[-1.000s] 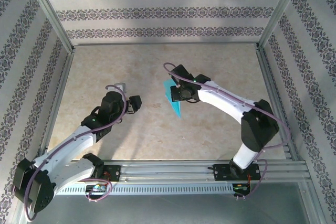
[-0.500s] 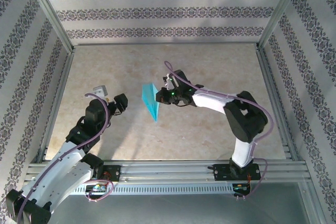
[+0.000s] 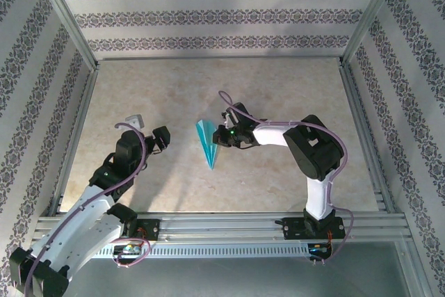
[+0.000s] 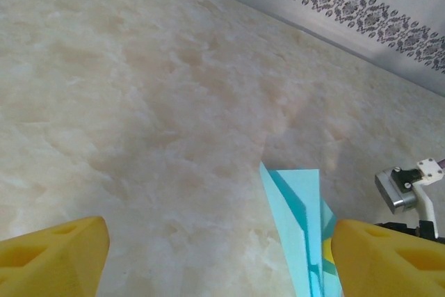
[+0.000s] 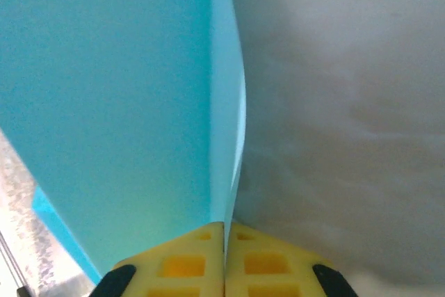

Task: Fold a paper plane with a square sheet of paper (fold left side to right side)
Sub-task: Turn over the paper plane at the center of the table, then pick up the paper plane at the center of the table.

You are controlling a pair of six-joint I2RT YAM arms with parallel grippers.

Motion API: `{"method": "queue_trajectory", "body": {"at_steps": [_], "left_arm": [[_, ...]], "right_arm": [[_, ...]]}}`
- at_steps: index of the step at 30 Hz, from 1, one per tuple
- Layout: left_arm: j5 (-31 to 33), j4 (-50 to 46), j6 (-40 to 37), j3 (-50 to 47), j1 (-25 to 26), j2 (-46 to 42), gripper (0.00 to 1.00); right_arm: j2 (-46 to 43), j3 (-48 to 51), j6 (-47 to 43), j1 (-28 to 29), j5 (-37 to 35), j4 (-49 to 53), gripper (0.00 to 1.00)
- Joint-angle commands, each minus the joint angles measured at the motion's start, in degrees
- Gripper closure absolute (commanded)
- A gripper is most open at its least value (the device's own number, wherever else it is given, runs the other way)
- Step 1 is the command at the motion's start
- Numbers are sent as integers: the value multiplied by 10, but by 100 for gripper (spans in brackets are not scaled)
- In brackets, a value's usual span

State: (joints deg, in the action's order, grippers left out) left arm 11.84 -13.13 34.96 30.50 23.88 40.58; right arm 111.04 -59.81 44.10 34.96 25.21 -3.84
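Top external: marbled table (image 3: 139, 88) (patterned walls (image 3: 208, 15))

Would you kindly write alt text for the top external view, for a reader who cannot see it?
The right gripper pinches a cyan paper plane near the middle of the beige table, nose pointing toward the near edge. The left gripper stands open to its left, apart from it.

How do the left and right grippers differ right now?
The left gripper has its jaws wide open and empty; the right gripper has its jaws shut on the cyan-blue folded paper plane. The left gripper sits apart from the plane; the right gripper touches it, pinching an edge. Both have yellow fingers.
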Motion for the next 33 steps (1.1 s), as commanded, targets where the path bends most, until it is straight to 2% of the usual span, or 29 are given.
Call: {"method": "queue_trajectory", "body": {"at_steps": [1, 10, 19, 23, 29, 33], "left_arm": [[-13, 5, 2, -4, -7, 6, 16], [-14, 9, 0, -1, -8, 15, 12], [-29, 15, -2, -2, -22, 17, 6], [-39, 19, 2, -7, -30, 16, 5], [-48, 16, 4, -14, -36, 11, 4], [-49, 9, 4, -15, -38, 6, 4]], "right_arm": [[-29, 9, -28, -5, -28, 23, 87], [-68, 7, -52, -5, -65, 81, 74], [-135, -66, -114, 22, -157, 279, 58], [-112, -114, -108, 52, -140, 334, 54], [-68, -146, -92, 81, -150, 342, 45], [-36, -170, -95, 87, -147, 353, 45]]}}
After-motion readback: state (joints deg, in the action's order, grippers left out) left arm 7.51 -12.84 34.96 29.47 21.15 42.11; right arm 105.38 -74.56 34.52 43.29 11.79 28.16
